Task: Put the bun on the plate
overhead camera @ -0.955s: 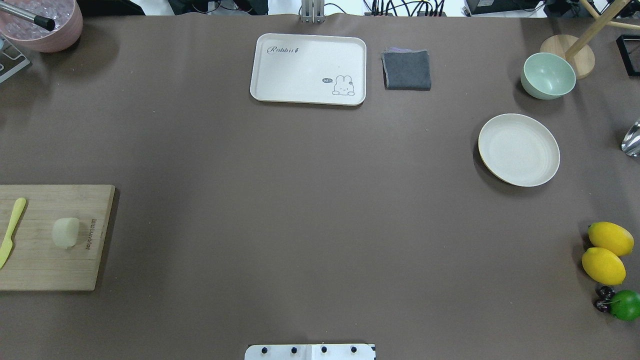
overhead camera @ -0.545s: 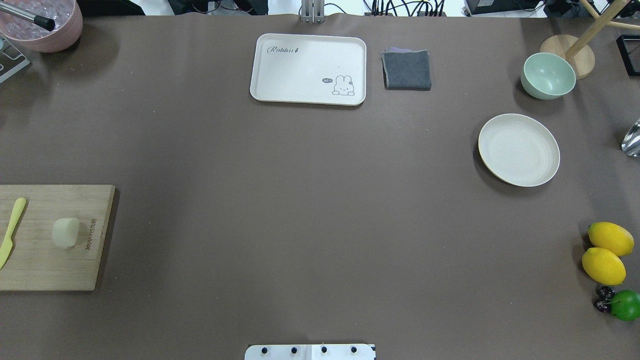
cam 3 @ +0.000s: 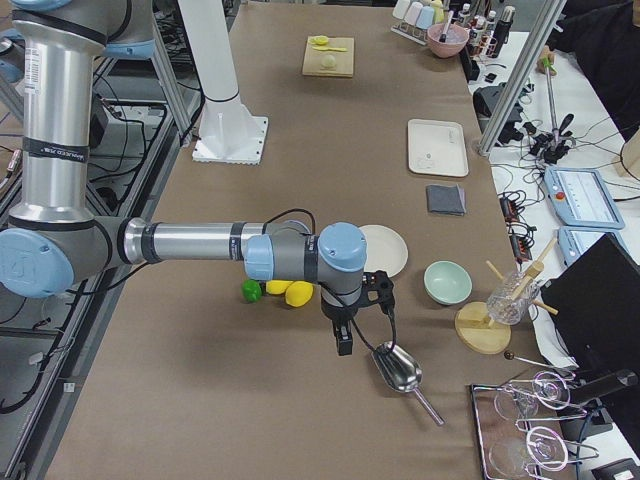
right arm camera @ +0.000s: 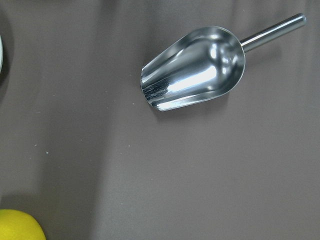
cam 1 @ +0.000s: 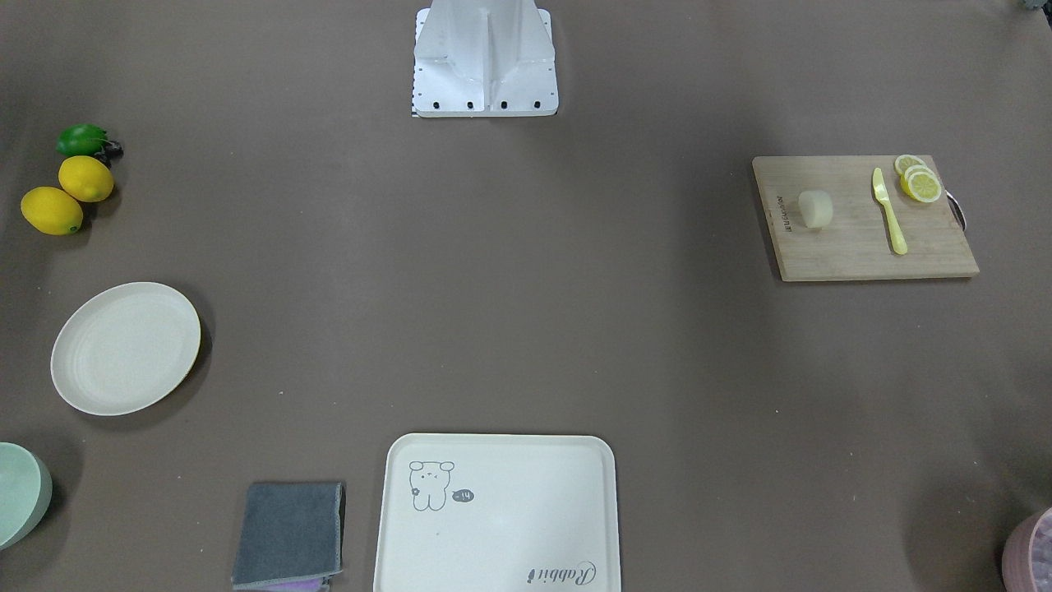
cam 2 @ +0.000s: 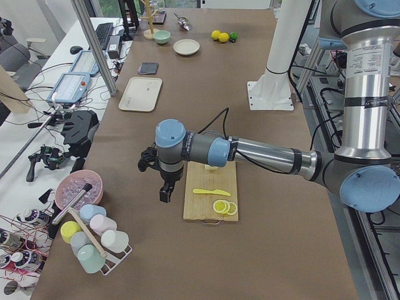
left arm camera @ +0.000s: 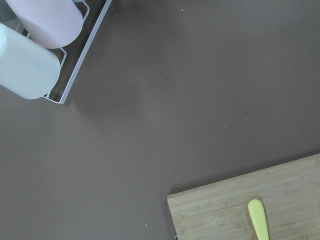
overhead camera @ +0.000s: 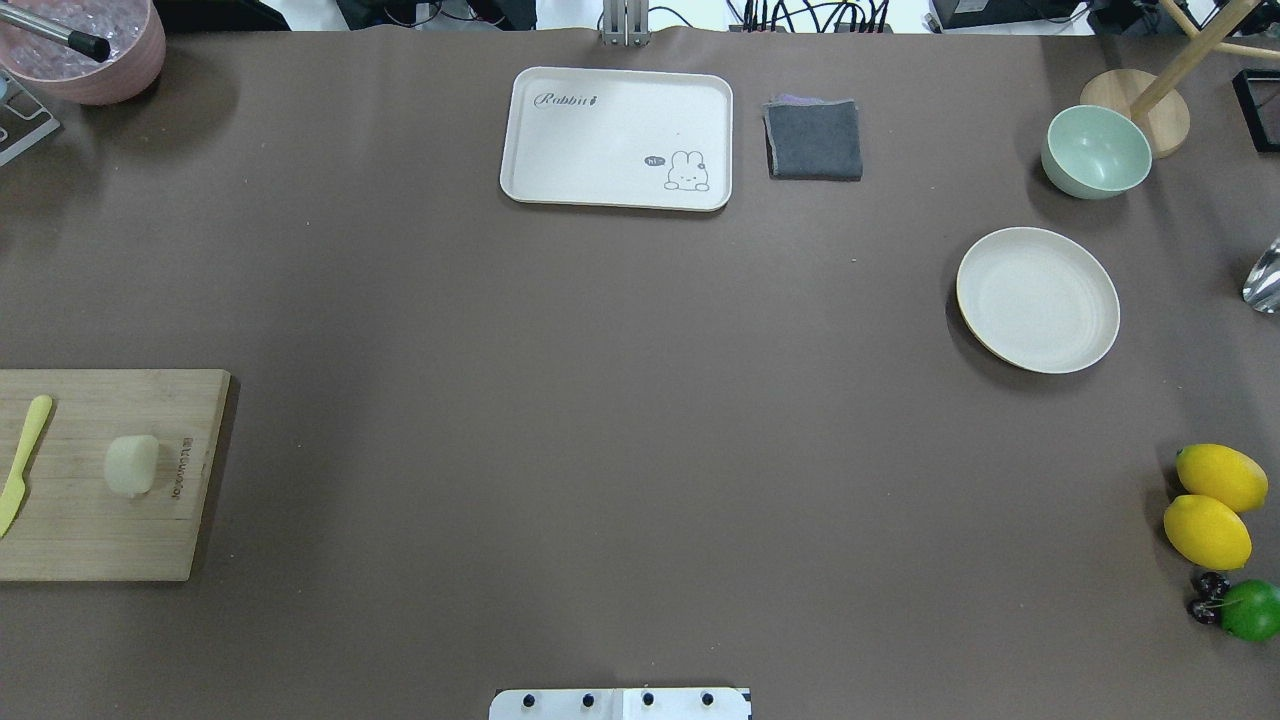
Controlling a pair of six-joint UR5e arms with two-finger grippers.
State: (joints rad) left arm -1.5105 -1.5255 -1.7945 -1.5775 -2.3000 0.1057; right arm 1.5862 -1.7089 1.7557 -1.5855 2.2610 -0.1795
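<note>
The bun (overhead camera: 132,465) is a small pale lump lying on a wooden cutting board (overhead camera: 90,540) at the table's left edge; it also shows in the front view (cam 1: 815,208). Far across the table, at the right, rests the round cream plate (overhead camera: 1037,299), with nothing on it (cam 1: 126,348). My left gripper (cam 2: 164,195) shows only in the left side view, hanging over the table just beside the board; whether it is open or shut I cannot tell. My right gripper (cam 3: 344,345) shows only in the right side view, between the plate (cam 3: 385,250) and a metal scoop; its state I cannot tell.
A yellow knife (overhead camera: 22,462) and lemon slices (cam 1: 919,181) share the board. A cream tray (overhead camera: 617,137), grey cloth (overhead camera: 814,140) and green bowl (overhead camera: 1095,150) line the far side. Lemons (overhead camera: 1215,500) and a scoop (right arm camera: 195,67) lie at the right, and a cup rack (left arm camera: 35,50) at the left.
</note>
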